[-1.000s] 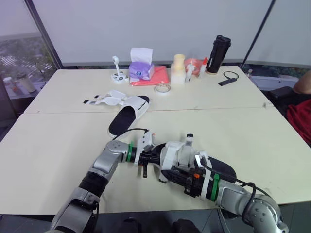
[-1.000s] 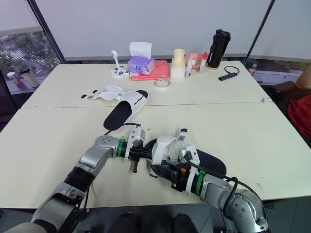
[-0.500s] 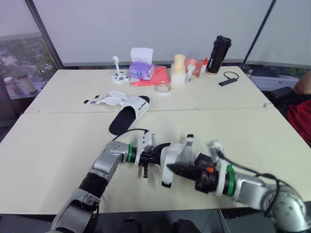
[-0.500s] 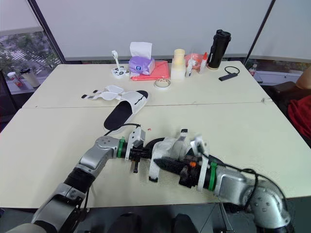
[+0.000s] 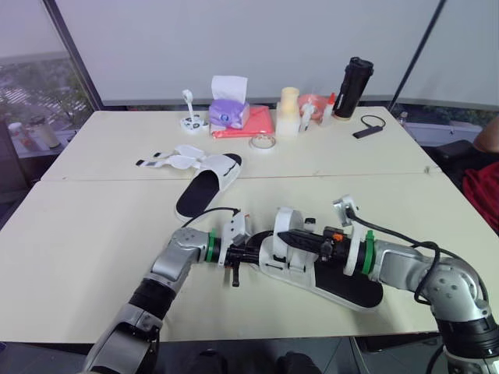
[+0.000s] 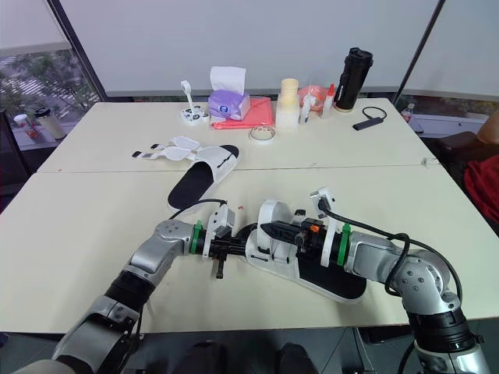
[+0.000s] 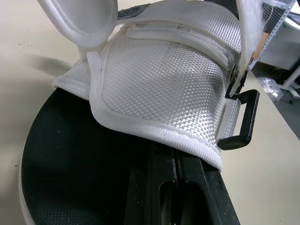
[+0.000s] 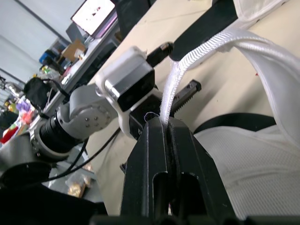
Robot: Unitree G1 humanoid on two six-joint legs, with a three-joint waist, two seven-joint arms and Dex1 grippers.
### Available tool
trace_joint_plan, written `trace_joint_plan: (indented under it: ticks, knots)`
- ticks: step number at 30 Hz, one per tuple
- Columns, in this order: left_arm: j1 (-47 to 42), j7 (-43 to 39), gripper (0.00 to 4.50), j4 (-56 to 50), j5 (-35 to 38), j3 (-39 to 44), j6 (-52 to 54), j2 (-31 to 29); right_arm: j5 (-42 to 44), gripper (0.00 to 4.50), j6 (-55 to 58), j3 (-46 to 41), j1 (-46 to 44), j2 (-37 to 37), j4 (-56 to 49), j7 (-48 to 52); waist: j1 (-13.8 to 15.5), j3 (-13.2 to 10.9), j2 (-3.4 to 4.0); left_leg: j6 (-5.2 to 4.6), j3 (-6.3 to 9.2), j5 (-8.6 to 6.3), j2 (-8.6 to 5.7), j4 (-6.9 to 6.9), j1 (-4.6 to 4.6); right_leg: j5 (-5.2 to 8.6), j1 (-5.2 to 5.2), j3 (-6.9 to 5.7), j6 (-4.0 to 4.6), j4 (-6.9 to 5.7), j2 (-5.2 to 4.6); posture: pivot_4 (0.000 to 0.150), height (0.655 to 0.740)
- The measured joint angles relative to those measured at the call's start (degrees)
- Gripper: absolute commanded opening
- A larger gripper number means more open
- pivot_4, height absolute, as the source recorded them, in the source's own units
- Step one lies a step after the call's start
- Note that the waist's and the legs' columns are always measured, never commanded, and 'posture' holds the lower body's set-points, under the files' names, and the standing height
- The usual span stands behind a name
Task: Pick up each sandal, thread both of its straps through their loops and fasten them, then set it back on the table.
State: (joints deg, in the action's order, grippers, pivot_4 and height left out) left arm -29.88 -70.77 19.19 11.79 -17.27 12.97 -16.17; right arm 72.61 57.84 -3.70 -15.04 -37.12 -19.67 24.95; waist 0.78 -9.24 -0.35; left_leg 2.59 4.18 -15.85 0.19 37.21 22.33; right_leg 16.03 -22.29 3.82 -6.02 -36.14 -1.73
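The near sandal (image 5: 335, 282), black sole with white woven straps, lies at the table's front. My left gripper (image 5: 260, 252) is shut on the edge of its white upper (image 7: 159, 89); a black buckle loop (image 7: 241, 119) hangs beside that. My right gripper (image 5: 282, 235) reaches in from the right, shut on a white strap (image 8: 174, 84) that arches up over the sandal. The second sandal (image 5: 207, 184) lies farther back left on the table (image 5: 93, 234), its straps (image 5: 168, 161) spread open.
Along the far edge stand a tissue box (image 5: 228, 109), a red cloth (image 5: 251, 125), a tape roll (image 5: 261, 142), a cream cup stack (image 5: 288, 109), small bottles and a black flask (image 5: 353, 87). A black device with cable (image 5: 365, 130) lies far right. A person (image 5: 485, 167) sits at the right edge.
My right arm has swung from the near side round to the right, pulling the strap up into an arch. The sandal has settled flatter. The left gripper kept its hold.
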Motion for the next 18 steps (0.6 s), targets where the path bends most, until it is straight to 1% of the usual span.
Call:
trace_joint_plan:
  ticks: [18]
  knots:
    - [0.3,0.6,0.0,-0.2,0.0,0.0,0.0,0.0,-7.6,0.05,-0.4,0.9,1.5,4.5,-0.5,0.3,0.0,0.1,0.03,0.0,0.18,0.0,-0.03,0.0,-0.04,0.0,0.04,0.0,-0.01,-0.01,0.0,0.15,0.74]
